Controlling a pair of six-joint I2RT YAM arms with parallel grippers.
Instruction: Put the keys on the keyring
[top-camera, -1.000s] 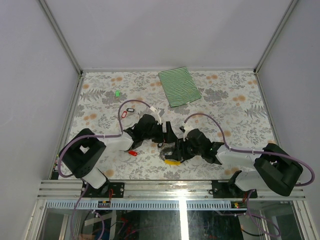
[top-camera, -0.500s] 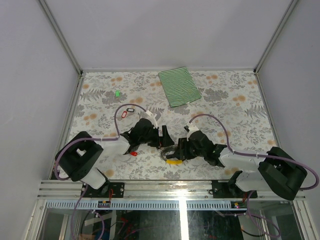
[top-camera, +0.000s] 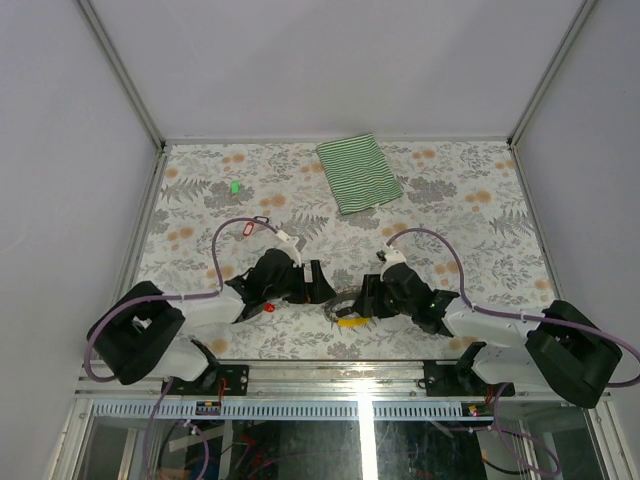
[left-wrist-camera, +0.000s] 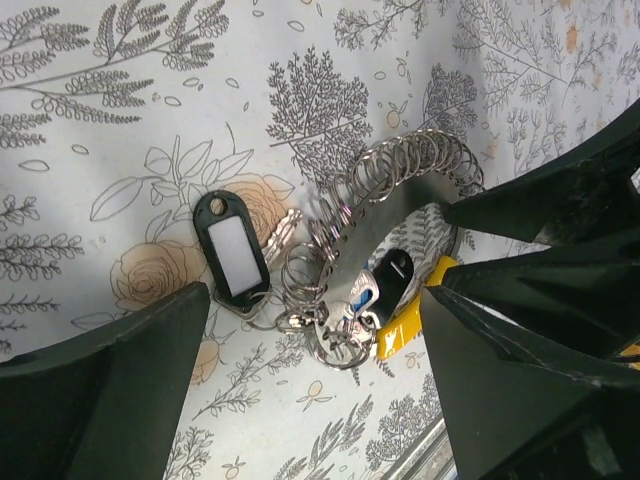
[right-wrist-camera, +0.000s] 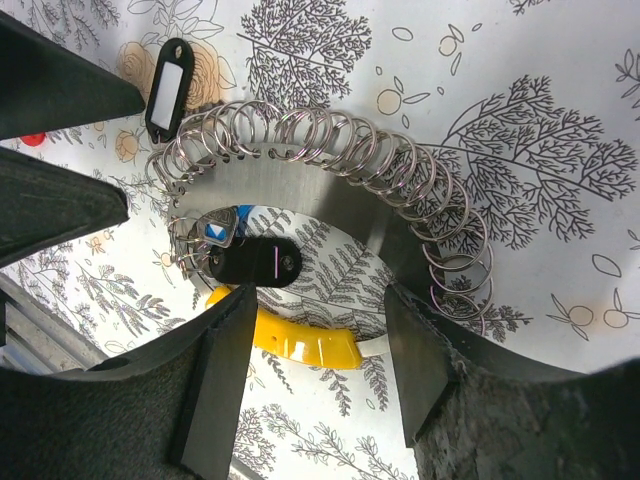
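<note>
From above, we see the left gripper (top-camera: 318, 283) and the right gripper (top-camera: 364, 297) facing each other low over the floral table (top-camera: 470, 200). The keyring (top-camera: 345, 298) lies between them, with one yellow tag (top-camera: 350, 322) at its near side. Loose here are a red tag (top-camera: 267, 307) beside the left arm, a second red tag (top-camera: 247, 229) further back, and one green tag (top-camera: 235, 187) well apart. One striped cloth (top-camera: 360, 173) lies at the back.

In the left wrist view, our left jaws stand wide apart and empty. They hover over one loose black-tagged key (left-wrist-camera: 232, 245), which lies just beside the keyring. The keyring is a curved flat steel band strung with split rings (left-wrist-camera: 420, 160), too crowded to count. A second black tag (left-wrist-camera: 393, 272) and a blue tag (left-wrist-camera: 362, 293) hang at the band's end.

In the right wrist view, the right jaws stand partly apart astride the ring's open side. The band runs under one finger and the yellow tag under the other. We cannot tell whether they pinch it.

We judge the step to be fetching the next key. The next move calls for closing the left jaws on the loose black tag and threading that key onto the ring.
</note>
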